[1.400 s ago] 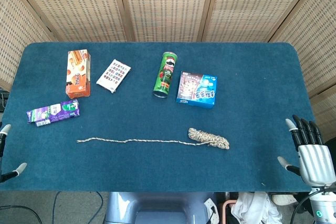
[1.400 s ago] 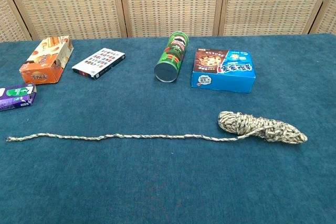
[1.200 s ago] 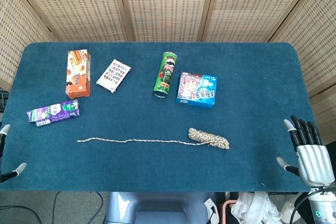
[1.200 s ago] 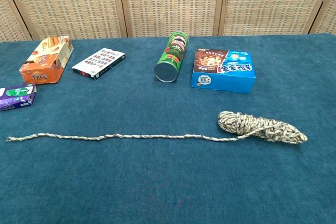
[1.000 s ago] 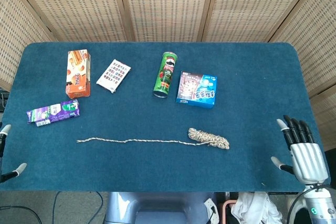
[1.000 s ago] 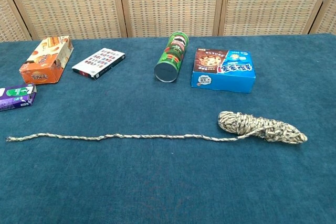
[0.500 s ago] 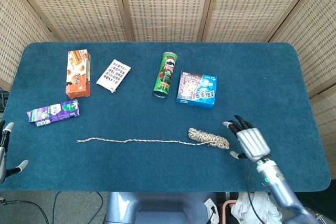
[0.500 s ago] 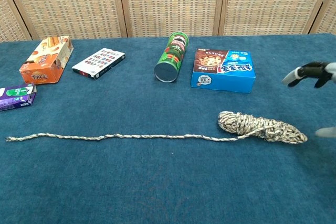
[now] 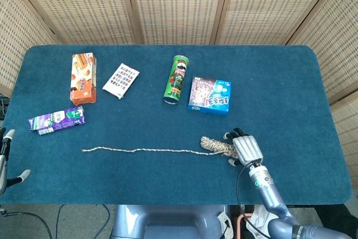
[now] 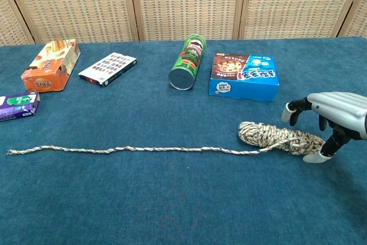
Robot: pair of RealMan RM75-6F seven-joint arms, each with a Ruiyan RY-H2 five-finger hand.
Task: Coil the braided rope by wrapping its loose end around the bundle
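1. A tan-and-white braided rope (image 10: 172, 150) lies on a dark blue carpeted tabletop (image 9: 279, 82), near the front edge and right of centre

2. Its wound bundle (image 10: 275, 136) sits at the right, with its long axis running left to right. The loose end (image 10: 11, 152) trails away to the left in a nearly straight line, ending well apart from the bundle

3. The silver right hand (image 10: 335, 116) arches over the bundle's right end, palm down. Its dark fingers (image 10: 293, 109) are spread and hold nothing (whether a fingertip touches the rope cannot be told from either view)

4. The left hand (image 9: 6, 158) shows only at the far left edge of the head view, off the tabletop, fingers apart and empty

5. Judged from this layout, the bundle lies directly under the right hand, while the loose end lies toward the left hand's side, so the wrapping likely needs the right hand to pin the bundle and the tail to be brought across to it

6. Behind the rope stand a green cylindrical chip can (image 9: 177, 79) and a blue snack box (image 9: 210, 95), both well clear of it
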